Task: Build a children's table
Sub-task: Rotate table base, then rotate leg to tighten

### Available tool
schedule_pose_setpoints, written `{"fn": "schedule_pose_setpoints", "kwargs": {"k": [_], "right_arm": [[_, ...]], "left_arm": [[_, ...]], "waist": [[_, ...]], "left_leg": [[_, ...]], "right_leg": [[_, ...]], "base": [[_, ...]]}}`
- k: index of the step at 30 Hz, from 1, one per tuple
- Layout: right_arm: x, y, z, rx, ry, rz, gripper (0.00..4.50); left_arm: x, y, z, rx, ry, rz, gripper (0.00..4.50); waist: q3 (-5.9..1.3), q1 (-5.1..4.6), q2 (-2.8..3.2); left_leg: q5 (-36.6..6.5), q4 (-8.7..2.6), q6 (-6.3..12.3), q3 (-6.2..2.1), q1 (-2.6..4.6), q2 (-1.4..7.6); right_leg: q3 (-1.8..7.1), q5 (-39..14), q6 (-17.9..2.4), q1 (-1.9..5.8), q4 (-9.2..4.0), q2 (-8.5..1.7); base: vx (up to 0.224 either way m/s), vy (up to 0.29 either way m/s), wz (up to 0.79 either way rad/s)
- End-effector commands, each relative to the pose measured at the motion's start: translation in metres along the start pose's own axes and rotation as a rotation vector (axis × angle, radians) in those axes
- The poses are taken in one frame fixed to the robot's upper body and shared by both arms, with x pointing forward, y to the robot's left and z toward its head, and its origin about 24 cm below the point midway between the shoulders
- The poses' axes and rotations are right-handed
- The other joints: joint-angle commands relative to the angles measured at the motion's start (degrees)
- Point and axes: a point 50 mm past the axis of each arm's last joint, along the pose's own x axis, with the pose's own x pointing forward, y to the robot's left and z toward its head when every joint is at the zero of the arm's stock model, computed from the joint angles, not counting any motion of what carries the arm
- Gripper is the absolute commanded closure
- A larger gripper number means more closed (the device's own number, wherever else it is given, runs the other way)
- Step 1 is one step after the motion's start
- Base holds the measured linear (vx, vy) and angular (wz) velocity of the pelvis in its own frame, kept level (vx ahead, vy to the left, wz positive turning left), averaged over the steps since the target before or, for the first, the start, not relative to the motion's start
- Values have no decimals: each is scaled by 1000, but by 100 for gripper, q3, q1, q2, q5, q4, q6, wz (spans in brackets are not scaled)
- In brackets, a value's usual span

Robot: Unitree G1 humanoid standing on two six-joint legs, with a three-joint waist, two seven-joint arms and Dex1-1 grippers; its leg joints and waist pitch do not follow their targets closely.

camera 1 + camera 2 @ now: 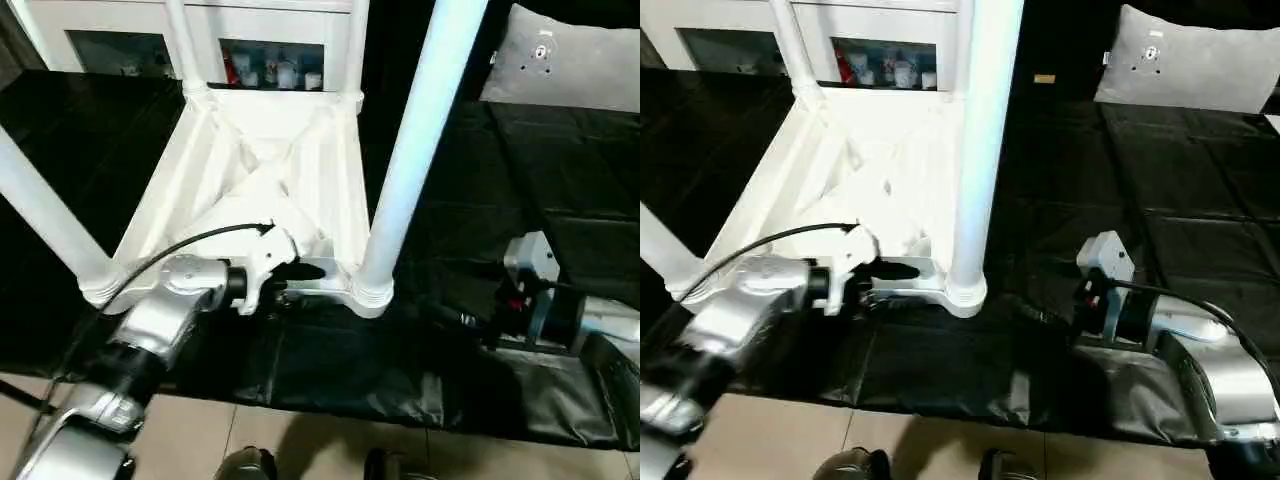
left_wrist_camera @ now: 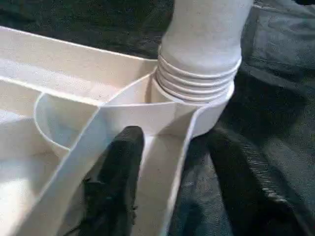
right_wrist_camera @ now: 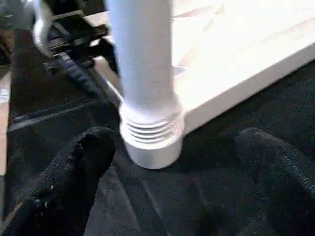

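Left pincer [image 1: 300, 280] straddles the children's table [image 1: 265, 170] rim; right pincer [image 3: 172, 172] gapes apart.

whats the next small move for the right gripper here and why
Probably ease the right gripper forward and close on the near leg. Its fingers are spread, the leg base between them untouched, while the left gripper straddles the table top's rim beside that socket.

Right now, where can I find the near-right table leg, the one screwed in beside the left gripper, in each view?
Left eye view: the leg rises right of centre.
Right eye view: at centre.
Left wrist view: upper right.
Right wrist view: upper centre-left.
Shared landmark: the ribbed thread rings at its corner socket.
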Motion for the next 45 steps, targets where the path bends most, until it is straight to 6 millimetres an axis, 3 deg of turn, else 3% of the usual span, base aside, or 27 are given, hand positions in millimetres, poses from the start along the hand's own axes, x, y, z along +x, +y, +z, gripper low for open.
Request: {"fn": "schedule_pose_setpoints", "kwargs": {"k": [1, 2, 3, 6, 7, 13, 18, 26, 29, 32, 34, 35, 37, 39, 45], "right_arm": [[-2, 2, 3, -31, -2, 9, 0], [-3, 4, 2, -16, 0, 16, 0], [-3, 5, 2, -9, 1, 22, 0], [-4, 7, 1, -3, 1, 19, 0], [-3, 8, 1, -3, 2, 19, 0], [-2, 10, 0, -4, 4, 18, 0], [-1, 11, -1, -6, 7, 18, 0], [3, 10, 0, -8, 4, 23, 0], [5, 10, 0, -6, 6, 38, 0], [12, 11, 0, -9, 18, 87, 0], [15, 10, 1, -17, 22, 100, 0], [22, 7, 4, -29, 13, 134, 0], [26, 5, 5, -25, 6, 168, 0], [29, 3, 6, -21, 8, 192, 18], [40, 0, 7, -16, 24, 309, 71]], "left_arm": [[-1, 2, 0, 15, 22, -18, 230], [0, 3, -1, 22, 39, -32, 242], [1, 4, -1, 28, 53, -45, 261], [2, 6, -1, 38, 71, -55, 281], [2, 7, -1, 42, 80, -64, 293], [-1, 10, -7, 60, 152, -97, 338], [-4, 11, -11, 78, 192, -106, 372], [-7, 11, -9, 98, 146, -112, 443], [-8, 9, -7, 92, 101, -131, 447], [-11, 5, -15, 97, 114, -145, 447], [-12, 3, -18, 105, 129, -149, 447], [-13, 0, -22, 129, 163, -169, 447], [-13, -2, -23, 139, 164, -192, 447], [-11, -5, -20, 140, 138, -217, 450], [-3, -11, -10, 184, 99, -272, 450]], "waist": [[-445, 43, 40], [-439, 35, 14], [-444, 31, 44], [-468, 40, 51], [-462, 44, 83], [-477, 46, 124], [-476, 49, 121], [-465, 30, 105], [-488, 17, 138], [-501, 5, 122], [-523, 1, 106], [-519, -1, 54], [-529, 3, 91], [-556, 10, 42], [-587, 72, 60]], "left_leg": [[-1942, -484, 165, -193, 109, 288], [-1980, -485, 184, -178, 128, 283], [-2015, -493, 189, -179, 134, 280], [-1942, -494, 222, -187, 124, 285], [-1893, -498, 249, -189, 107, 279], [-1870, -500, 261, -186, 116, 287], [-1902, -506, 252, -184, 117, 291], [-1996, -523, 232, -198, 113, 291], [-1918, -523, 239, -195, 107, 302], [-1786, -508, 300, -170, 92, 298], [-1605, -492, 371, -164, 75, 287], [-1540, -476, 418, -138, 92, 283], [-1460, -477, 438, -154, 65, 283], [-1307, -461, 456, -132, 94, 306], [-1069, -430, 573, -112, 93, 319]], "right_leg": [[228, -2586, -1025, 282, -507, -356], [223, -2597, -1019, 264, -530, -341], [218, -2608, -1024, 278, -541, -338], [220, -2497, -1031, 306, -528, -350], [217, -2480, -1039, 310, -520, -351], [213, -2311, -1132, 308, -524, -351], [213, -2256, -1175, 318, -516, -360], [204, -2658, -1023, 308, -557, -372], [213, -2327, -1132, 311, -519, -364], [219, -1950, -1287, 332, -479, -360], [211, -1945, -1282, 351, -467, -372], [219, -2008, -1246, 329, -491, -364], [200, -2166, -1215, 343, -470, -374], [214, -2037, -1247, 329, -460, -361], [212, -1569, -1450, 332, -372, -353]], "base": [[0, 0, 0], [0, 0, 0], [0, 0, 0], [0, 0, 0], [0, 0, 0], [0, 0, 0], [0, 0, 0], [0, 0, 0], [0, 0, 0], [0, 0, 0], [0, 0, 0], [0, 0, 0], [0, 0, 0], [0, 0, 0], [0, 0, 0]]}}
